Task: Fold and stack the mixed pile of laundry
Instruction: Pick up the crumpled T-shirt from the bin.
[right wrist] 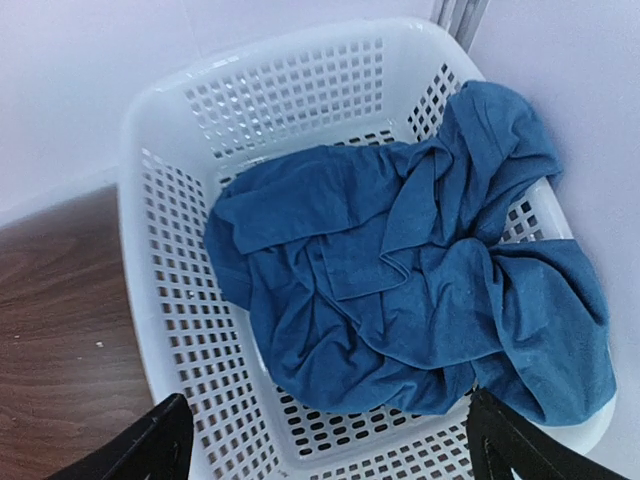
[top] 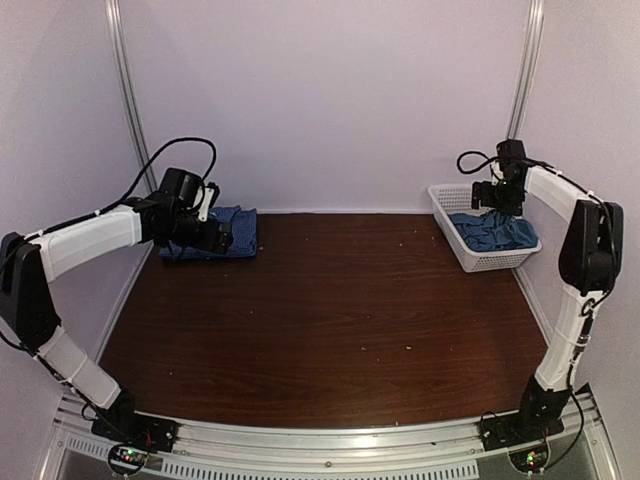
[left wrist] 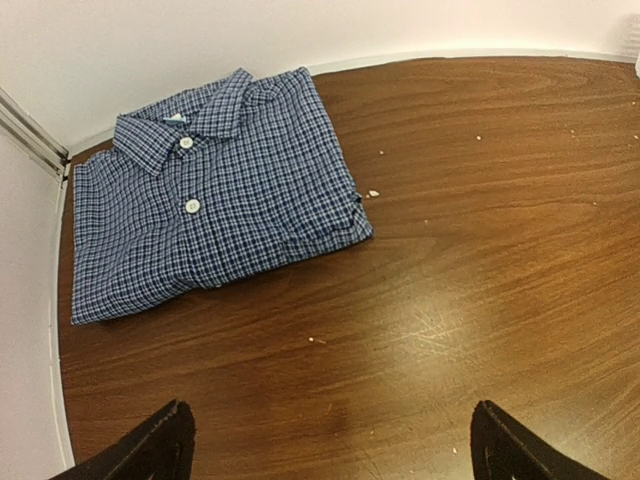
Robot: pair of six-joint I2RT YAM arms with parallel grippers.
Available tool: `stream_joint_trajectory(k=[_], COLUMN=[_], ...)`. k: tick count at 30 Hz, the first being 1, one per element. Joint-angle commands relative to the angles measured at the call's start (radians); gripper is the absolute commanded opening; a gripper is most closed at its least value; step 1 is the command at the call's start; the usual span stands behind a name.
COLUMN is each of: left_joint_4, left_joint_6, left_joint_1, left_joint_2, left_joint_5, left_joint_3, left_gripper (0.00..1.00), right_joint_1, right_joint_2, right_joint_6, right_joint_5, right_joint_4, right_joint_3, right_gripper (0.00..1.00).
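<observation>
A dark brown wood-grain counter (top: 340, 300) sits between pale walls, with two white-and-black robot arms mounted at its near edge.

The left hand (left wrist: 335, 450) hangs over the far left corner of the counter. Its two black fingers stand wide apart with nothing between them. A blue-and-white fine-checked collared button shirt (left wrist: 215, 195) lies on the counter just ahead of the fingertips, apart from them. It is folded into a neat rectangle, collar toward the back wall, with two white buttons showing down the front. Its left side lies close to the side wall. A few pale crumbs dot the wood around it.

The right hand (right wrist: 330, 445) hangs at the far right corner above a white plastic lattice basket (right wrist: 170, 250), which stands on the counter against the right wall. These fingers are spread wide too and grip nothing. A plain teal-blue t-shirt (right wrist: 400, 270) lies crumpled inside the basket, below the hand and just ahead of its fingertips, not touching them. The cloth fills the side of the basket nearer the wall, and one bunched fold spills over the rim there. The other side of the basket shows bare lattice.

The two garments lie well apart, in opposite far corners of the counter.
</observation>
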Motion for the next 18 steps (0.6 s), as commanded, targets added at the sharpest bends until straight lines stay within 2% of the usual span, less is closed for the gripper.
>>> stream_joint_trajectory(k=[1, 7, 12, 15, 18], left_joint_4=[0.090, 0.055, 0.054, 0.021, 0.014], left_joint_6=[-0.031, -0.021, -0.028, -0.040, -0.048], left_joint_1=[-0.018, -0.018, -0.019, -0.018, -0.018], left_joint_2=[-0.045, -0.037, -0.031, -0.014, -0.003], left_joint_5=[0.039, -0.015, -0.031, -0.069, -0.049], left_joint_3=[-0.032, -0.038, -0.023, 0.007, 0.024], left_gripper=[0.98, 0.98, 0.98, 0.98, 0.98], right_joint_1=[-0.002, -0.004, -0.024, -0.035, -0.052], right_joint_2=[0.146, 0.359, 0.532, 0.585, 0.630], right_joint_6=[-0.023, -0.035, -0.028, -0.023, -0.015], right_joint_5=[0.143, 0.240, 0.216, 0.206, 0.185], right_joint_4=[-0.060, -0.101, -0.134, -0.125, -0.121], right_joint_3=[0.148, 0.322, 0.469, 0.490, 0.492], right_gripper=[0.96, 0.95, 0.96, 0.96, 0.94])
